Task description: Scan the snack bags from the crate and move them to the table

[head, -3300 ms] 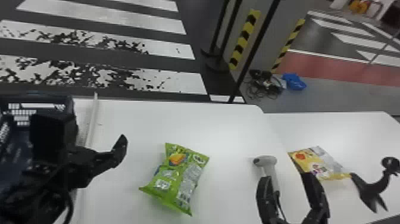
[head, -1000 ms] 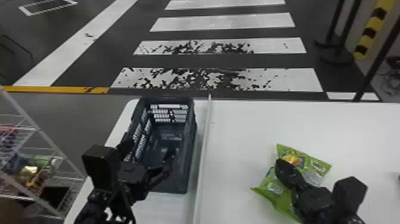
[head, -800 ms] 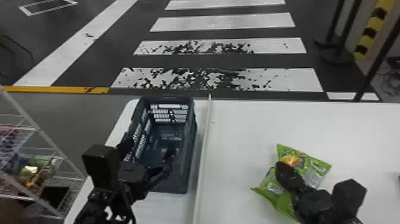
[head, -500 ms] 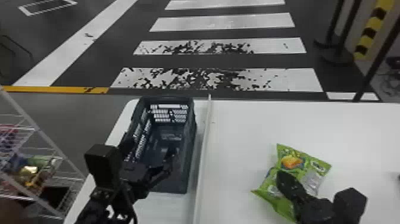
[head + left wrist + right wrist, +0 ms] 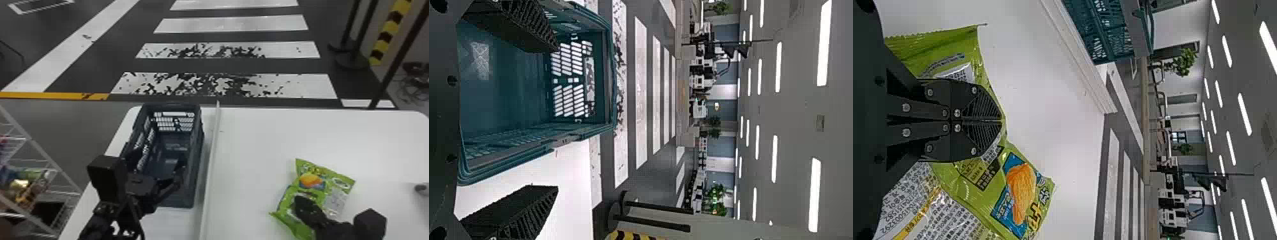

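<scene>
As the green bag (image 5: pixel 320 186) lay on the table (image 5: pixel 255 143), judged light, crushable and best pinched at its crimped end (image 5: pixel 935 39), the right gripper (image 5: pixel 1002 120) had fingers pressed together over it, the left gripper (image 5: pixel 556 119) fingers spread.

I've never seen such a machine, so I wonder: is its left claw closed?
No, the left claw has its two fingers well apart, with part of the crate showing between them.
</scene>
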Controlling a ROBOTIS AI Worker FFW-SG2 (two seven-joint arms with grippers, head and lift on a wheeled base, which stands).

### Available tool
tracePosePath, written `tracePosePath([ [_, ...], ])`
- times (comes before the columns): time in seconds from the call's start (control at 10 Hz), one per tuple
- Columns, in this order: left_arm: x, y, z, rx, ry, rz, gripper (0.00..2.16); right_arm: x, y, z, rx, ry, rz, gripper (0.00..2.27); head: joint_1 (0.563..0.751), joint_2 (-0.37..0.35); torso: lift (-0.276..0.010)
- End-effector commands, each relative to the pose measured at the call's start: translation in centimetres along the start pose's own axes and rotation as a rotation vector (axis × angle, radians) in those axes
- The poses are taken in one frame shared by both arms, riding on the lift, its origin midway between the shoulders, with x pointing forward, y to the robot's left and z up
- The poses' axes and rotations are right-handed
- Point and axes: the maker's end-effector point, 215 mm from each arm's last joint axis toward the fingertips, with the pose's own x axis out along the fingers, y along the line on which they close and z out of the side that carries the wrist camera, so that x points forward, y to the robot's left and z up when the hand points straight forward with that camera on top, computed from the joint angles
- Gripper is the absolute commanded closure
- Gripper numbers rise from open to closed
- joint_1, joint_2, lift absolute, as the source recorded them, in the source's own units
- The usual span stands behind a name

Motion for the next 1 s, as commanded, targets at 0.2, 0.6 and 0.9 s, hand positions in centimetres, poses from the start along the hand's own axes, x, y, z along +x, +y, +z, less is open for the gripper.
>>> tracePosePath([
  [0.2,0.0,0.0,0.1,0.000,-0.002,0.000,0.01,-2.8,-4.5,-2.4,-0.039,0.082,0.013,2.25,0.695,0.079,-0.095],
  [0.6,0.3,-0.4,0.1,-0.005,-0.006,-0.005,0.01,-7.3,-8.6,-3.5,-0.032,0.143,0.036,2.25,0.695,-0.014,-0.095],
  [0.9,0.4,-0.8,0.2,-0.011,-0.020,-0.010,0.01,-8.6,-9.1,-0.9,-0.052,0.143,0.066,2.25,0.695,-0.064,-0.095],
])
